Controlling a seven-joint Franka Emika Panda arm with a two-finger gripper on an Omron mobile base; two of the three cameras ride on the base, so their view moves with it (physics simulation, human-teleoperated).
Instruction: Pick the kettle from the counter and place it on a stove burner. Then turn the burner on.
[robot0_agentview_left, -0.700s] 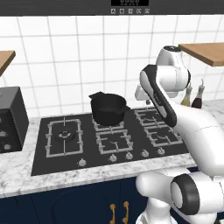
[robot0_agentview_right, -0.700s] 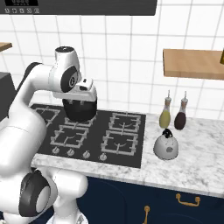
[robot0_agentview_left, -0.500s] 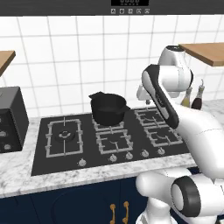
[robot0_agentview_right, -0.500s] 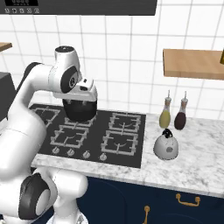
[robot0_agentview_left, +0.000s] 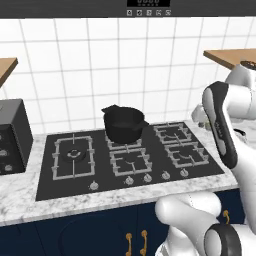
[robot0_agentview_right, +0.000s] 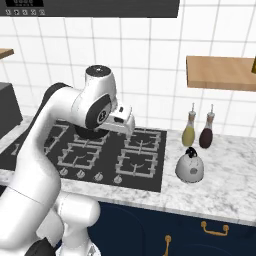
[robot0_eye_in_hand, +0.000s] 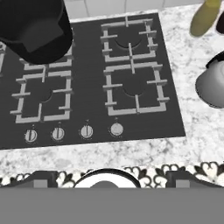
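- White-and-grey marbled stone surface (robot0_agentview_right: 235, 192) over dark navy cabinets, running right of the black glass cooktop (robot0_agentview_left: 130, 160); plenty of bare stone around the target.
- Black cast-iron pot with handles (robot0_agentview_left: 123, 123) parked on a rear middle burner; front burners and the right-hand pair bare, so several free landing spots for later.
- Small, rounded, shiny silver kettle with a dark lid knob (robot0_agentview_right: 190, 166) upright on the stone, just right of the cooktop edge, just in front of two slim bottles, one yellowish (robot0_agentview_right: 188, 131) and one dark (robot0_agentview_right: 206, 133). Also caught at the right edge of the hand view (robot0_eye_in_hand: 211, 84), partly cut off.
- Likely rigid and fairly light if empty, though contents cannot be told; polished curved body probably slippery, a poor place for a pinch.
- Best hold judged to be up top, at the dark knob or any handle over the lid; handle shape too small to make out.
- Bottles close behind: approach from above or the front, to avoid toppling them.
- Claw (robot0_agentview_right: 125, 122) high over the cooktop, well apart from the kettle, carrying nothing; spread of the tips cannot be told.
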